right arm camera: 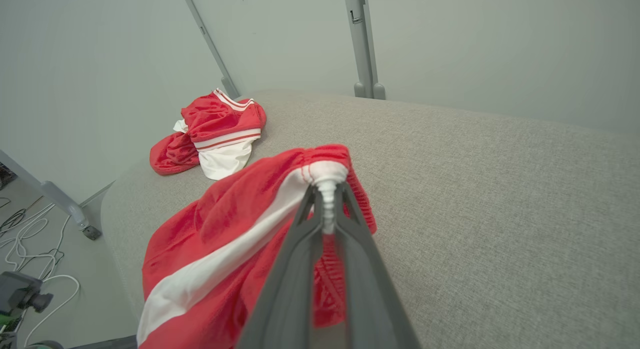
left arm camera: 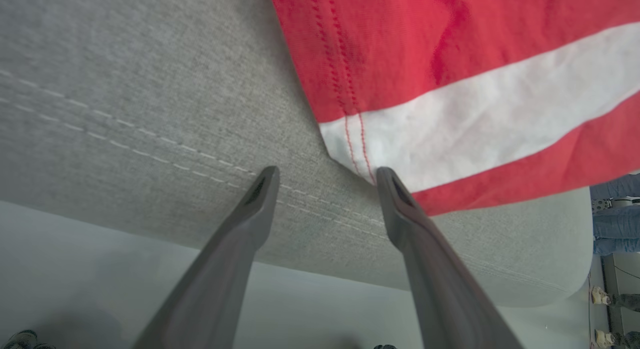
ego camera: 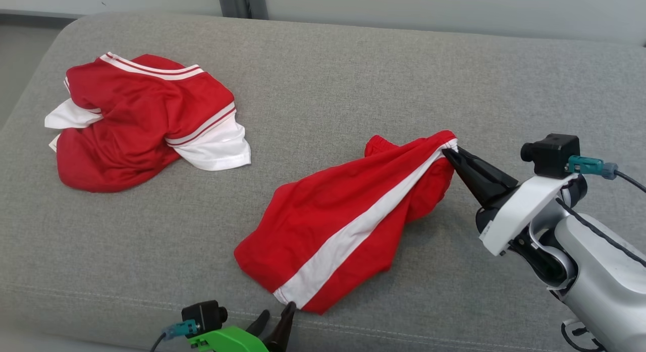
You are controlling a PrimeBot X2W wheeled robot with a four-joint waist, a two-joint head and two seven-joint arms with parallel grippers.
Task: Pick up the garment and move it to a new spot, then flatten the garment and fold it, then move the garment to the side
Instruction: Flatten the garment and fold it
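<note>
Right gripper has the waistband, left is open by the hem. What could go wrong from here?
The right gripper pinches only a small bunch of waistband on the shorts; a pull could slip it free. The open left gripper is at the very hem corner; closing now may catch little or no cloth.

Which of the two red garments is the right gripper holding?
The red shorts with one broad white side stripe, pinched at the waistband by the right gripper. The crumpled red jersey with thin striped trim lies apart.
</note>
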